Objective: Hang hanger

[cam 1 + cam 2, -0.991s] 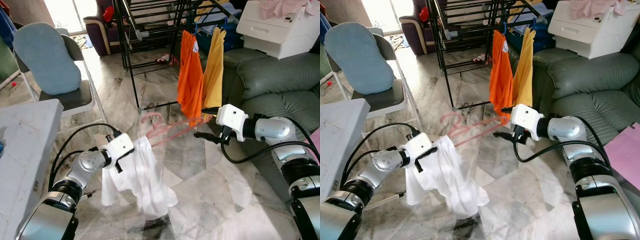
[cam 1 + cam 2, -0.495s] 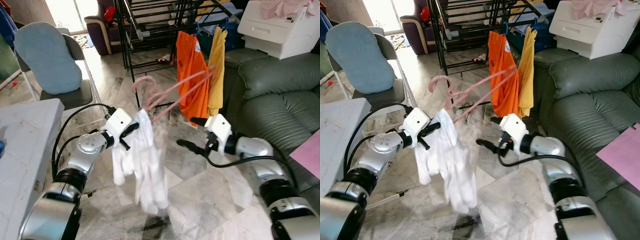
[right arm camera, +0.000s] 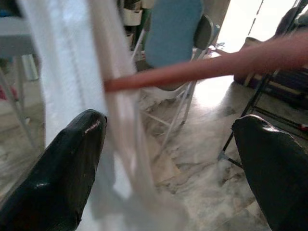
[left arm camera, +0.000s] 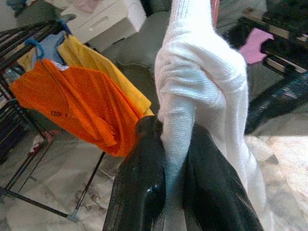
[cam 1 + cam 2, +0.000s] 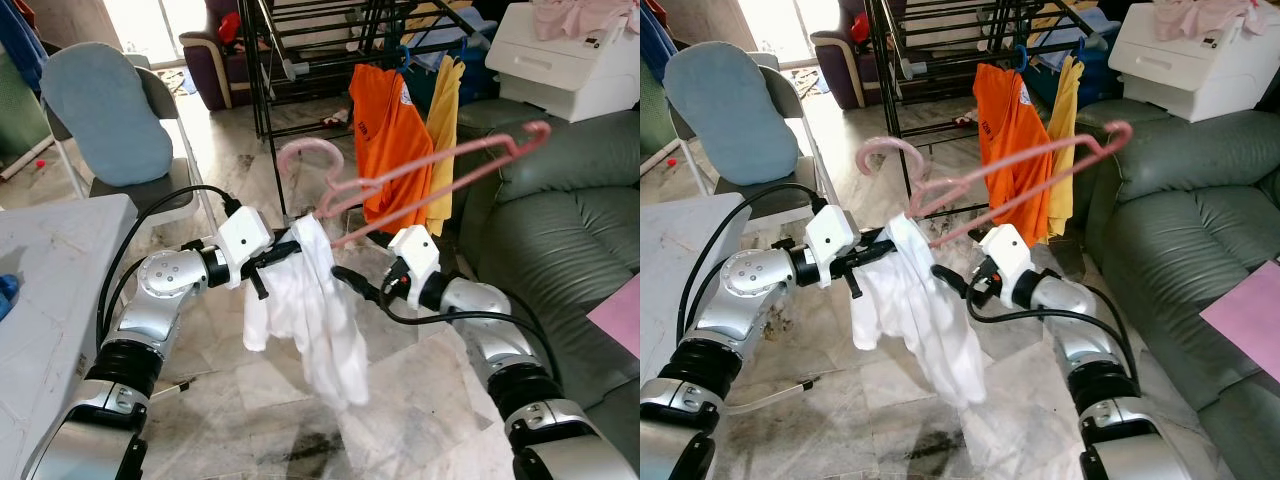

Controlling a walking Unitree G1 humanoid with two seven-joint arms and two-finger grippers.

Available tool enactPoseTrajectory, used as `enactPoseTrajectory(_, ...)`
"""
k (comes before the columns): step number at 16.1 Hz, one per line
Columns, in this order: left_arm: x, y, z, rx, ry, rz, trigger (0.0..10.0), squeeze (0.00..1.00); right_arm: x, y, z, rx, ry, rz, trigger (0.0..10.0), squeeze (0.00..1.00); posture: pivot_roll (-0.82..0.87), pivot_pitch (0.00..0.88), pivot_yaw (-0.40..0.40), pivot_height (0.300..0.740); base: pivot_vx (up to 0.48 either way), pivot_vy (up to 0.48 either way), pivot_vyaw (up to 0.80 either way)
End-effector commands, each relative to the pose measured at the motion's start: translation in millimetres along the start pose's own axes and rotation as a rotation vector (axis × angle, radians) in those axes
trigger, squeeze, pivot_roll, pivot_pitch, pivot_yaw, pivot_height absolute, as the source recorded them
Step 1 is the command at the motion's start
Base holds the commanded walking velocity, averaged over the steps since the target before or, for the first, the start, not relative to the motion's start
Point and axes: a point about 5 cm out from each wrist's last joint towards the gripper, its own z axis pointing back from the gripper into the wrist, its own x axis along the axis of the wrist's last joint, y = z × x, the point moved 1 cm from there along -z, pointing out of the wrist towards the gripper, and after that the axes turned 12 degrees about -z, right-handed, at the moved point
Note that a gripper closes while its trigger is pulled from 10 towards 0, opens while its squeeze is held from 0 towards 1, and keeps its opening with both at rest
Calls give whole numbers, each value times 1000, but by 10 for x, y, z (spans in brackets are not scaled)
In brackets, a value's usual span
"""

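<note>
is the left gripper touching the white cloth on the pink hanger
Touching. The left wrist view shows the left gripper with its two black fingers pinched shut on a fold of the white cloth.

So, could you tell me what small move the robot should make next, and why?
Probably move the open right gripper to the white garment and close it on the cloth. The left gripper pinches the white garment bunched at one end, the hanger juts out tilted, and the drying rack stands farther off.

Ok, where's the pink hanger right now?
Centre of the head views: the pink hanger is raised before the drying rack, carrying the white garment clamped by the left gripper.
</note>
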Motion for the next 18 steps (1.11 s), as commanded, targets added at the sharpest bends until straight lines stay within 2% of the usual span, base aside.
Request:
enactPoseTrajectory(1, 33, 45, 50, -6, 5, -49, 0, 0, 156, -39, -34, -19, -65, 23, 10000, 39, -53, 0, 61, 740, 0, 0, 0)
enactPoseTrajectory(3, 42, 42, 38, -5, -1, -47, 0, 0, 172, -56, -33, -29, -68, 31, 10000, 0, -56, 0, 61, 740, 0, 0, 0)
enactPoseTrajectory(7, 190, 45, -21, 3, -61, -34, 0, 0, 124, -55, -31, -49, -50, 49, 10000, 0, -58, 0, 63, 740, 0, 0, 0)
enactPoseTrajectory(14, 512, 234, -137, 108, -168, -38, 0, 0, -18, 69, -79, 30, 18, 10, 10000, 0, -60, 0, 59, 740, 0, 0, 0)
enactPoseTrajectory(16, 671, 290, -155, 129, -230, -11, 0, 0, -128, 83, -84, 23, 81, 2, 10000, 0, -54, 0, 54, 740, 0, 0, 0)
enactPoseTrajectory(18, 881, 407, -136, 170, -315, 41, 0, 0, -362, 18, -57, -77, 237, -14, 10000, 0, -47, 0, 48, 740, 0, 0, 0)
